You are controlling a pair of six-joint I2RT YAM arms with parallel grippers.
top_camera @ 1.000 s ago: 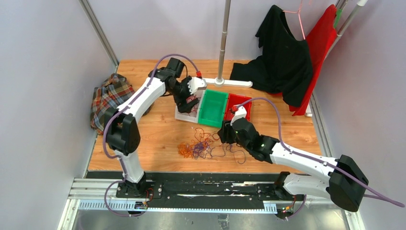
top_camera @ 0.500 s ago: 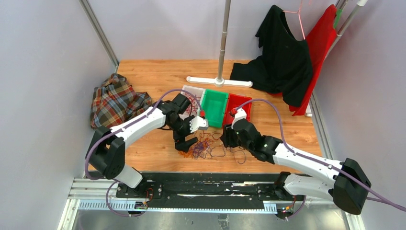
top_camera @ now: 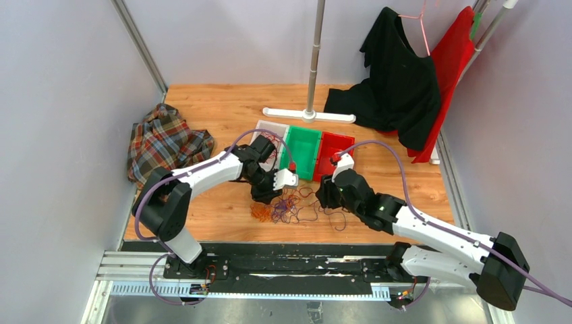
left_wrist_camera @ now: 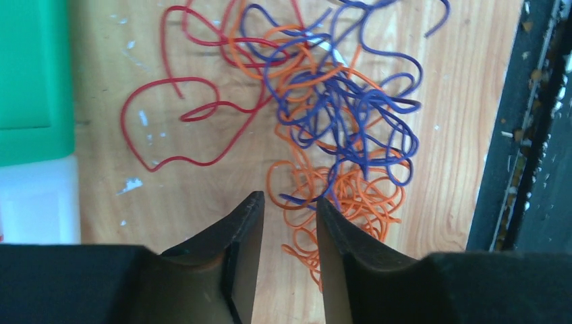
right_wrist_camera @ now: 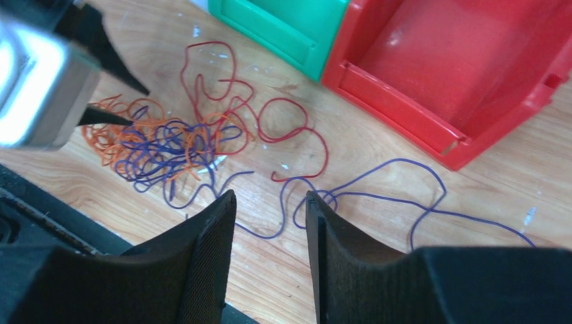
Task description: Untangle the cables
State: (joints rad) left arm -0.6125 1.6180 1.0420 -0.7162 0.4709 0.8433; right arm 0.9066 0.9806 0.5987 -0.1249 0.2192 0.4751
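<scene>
The cables (top_camera: 290,208) lie as a loose clump of red, orange and purple wires on the wooden table, near its front edge. My left gripper (top_camera: 266,196) hovers at the clump's left end, its jaws narrowed but with a gap between them. Orange loops (left_wrist_camera: 337,196) show on the table in and beside that gap (left_wrist_camera: 287,202). My right gripper (top_camera: 326,199) stands open at the clump's right side. A purple wire (right_wrist_camera: 378,192) loops just past its fingertips (right_wrist_camera: 270,197). The left gripper (right_wrist_camera: 140,108) also shows in the right wrist view, over the tangle (right_wrist_camera: 168,145).
Three bins stand in a row behind the clump: a white bin (top_camera: 268,128) with red wires in it, a green bin (top_camera: 301,154) and a red bin (top_camera: 335,152). A plaid cloth (top_camera: 162,145) lies at the left. A stand's base (top_camera: 309,115) and dark clothes (top_camera: 398,88) are at the back.
My left arm swung from the white bin down to the clump, and its jaws closed much of the way. My right arm shifted slightly to the right.
</scene>
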